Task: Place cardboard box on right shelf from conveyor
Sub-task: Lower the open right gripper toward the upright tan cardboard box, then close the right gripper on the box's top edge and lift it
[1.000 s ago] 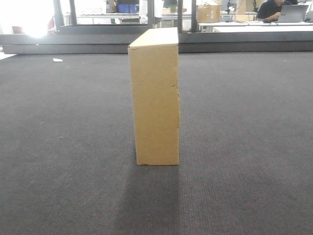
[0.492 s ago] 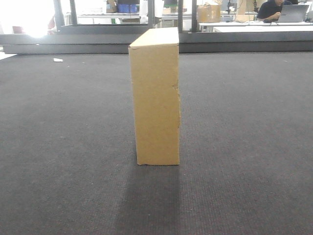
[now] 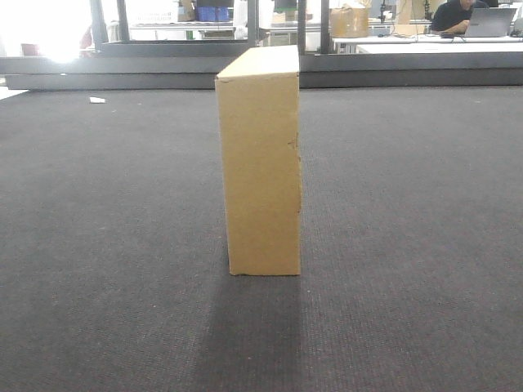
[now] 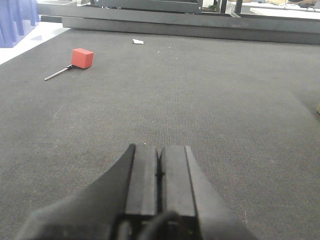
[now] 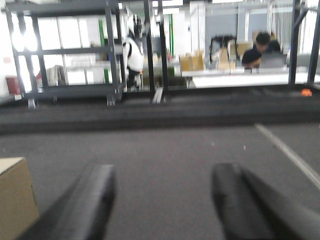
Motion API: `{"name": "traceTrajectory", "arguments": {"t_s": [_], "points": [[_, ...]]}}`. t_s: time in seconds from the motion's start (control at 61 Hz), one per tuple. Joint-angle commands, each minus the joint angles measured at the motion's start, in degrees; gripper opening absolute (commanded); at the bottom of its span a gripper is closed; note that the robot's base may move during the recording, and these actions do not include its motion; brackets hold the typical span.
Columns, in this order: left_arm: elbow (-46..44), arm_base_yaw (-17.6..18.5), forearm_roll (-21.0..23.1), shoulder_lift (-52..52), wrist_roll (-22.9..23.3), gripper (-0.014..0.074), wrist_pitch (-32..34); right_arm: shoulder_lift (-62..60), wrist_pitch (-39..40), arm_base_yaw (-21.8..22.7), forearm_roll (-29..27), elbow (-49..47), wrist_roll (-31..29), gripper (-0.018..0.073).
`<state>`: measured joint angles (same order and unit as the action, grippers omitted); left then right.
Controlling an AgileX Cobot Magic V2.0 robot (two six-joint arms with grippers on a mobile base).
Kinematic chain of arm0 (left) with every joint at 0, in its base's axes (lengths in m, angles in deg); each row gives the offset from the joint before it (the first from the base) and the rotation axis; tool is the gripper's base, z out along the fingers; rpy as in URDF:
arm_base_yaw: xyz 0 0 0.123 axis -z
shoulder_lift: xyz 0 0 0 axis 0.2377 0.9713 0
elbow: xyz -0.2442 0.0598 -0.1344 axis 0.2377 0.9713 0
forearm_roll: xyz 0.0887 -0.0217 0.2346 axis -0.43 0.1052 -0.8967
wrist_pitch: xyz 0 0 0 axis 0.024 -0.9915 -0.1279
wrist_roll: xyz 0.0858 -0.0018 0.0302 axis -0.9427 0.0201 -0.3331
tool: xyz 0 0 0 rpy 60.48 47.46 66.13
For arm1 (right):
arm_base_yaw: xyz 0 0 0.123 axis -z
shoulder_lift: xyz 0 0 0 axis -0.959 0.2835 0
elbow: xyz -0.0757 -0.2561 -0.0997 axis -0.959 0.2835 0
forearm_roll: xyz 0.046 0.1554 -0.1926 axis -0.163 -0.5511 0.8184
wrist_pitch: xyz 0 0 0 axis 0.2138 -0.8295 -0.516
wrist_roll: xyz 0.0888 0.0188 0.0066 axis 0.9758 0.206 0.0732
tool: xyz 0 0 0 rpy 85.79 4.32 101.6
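The box [image 3: 260, 163] stands upright on the belt [image 3: 98, 245], near its middle, with its narrow face turned toward us and a small dent along its right edge. It stands free of both our grippers. In the right wrist view its top corner shows at the lower left, just beside our right gripper [image 5: 162, 200], whose two fingers are spread wide with belt showing between them (that view is rather blurred). Our left gripper [image 4: 159, 172] hangs low over the belt, well apart from the box, its pads pressed flat together with nothing between them. Off to its left lies a red block [image 4: 82, 58] with a thin rod at its side. Farther back a white scrap [image 4: 138, 41] lies near the dark rail [image 4: 175, 25]. Beyond the rail a person [image 3: 458, 15] sits at a laptop.
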<state>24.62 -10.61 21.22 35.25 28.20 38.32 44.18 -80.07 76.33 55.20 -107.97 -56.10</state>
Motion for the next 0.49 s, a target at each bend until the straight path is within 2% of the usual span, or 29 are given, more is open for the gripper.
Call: {"name": "traceTrajectory", "arguments": {"t_s": [0.0, 0.115, 0.246, 0.361, 0.475], "points": [[0.5, 0.2, 0.3, -0.9, 0.0, -0.0116, 5.0, 6.8, 1.9, -0.7, -0.2, -5.6, 0.0, 0.063], [0.5, 0.2, 0.3, -0.9, 0.0, -0.0116, 5.0, 16.1, -4.4, -3.6, -0.2, -12.6, 0.0, 0.0622], [0.5, 0.2, 0.3, -0.9, 0.0, -0.0116, 5.0, 26.6, -16.5, -8.9, -0.2, -23.9, 0.0, 0.0622], [0.5, 0.2, 0.3, -0.9, 0.0, -0.0116, 5.0, 36.3, -26.9, -15.7, -0.2, -35.9, 0.6, 0.0622], [0.5, 0.2, 0.3, -0.9, 0.0, -0.0116, 5.0, 44.4, -31.8, -22.7, -0.2, -45.5, 1.6, 0.0622]]}}
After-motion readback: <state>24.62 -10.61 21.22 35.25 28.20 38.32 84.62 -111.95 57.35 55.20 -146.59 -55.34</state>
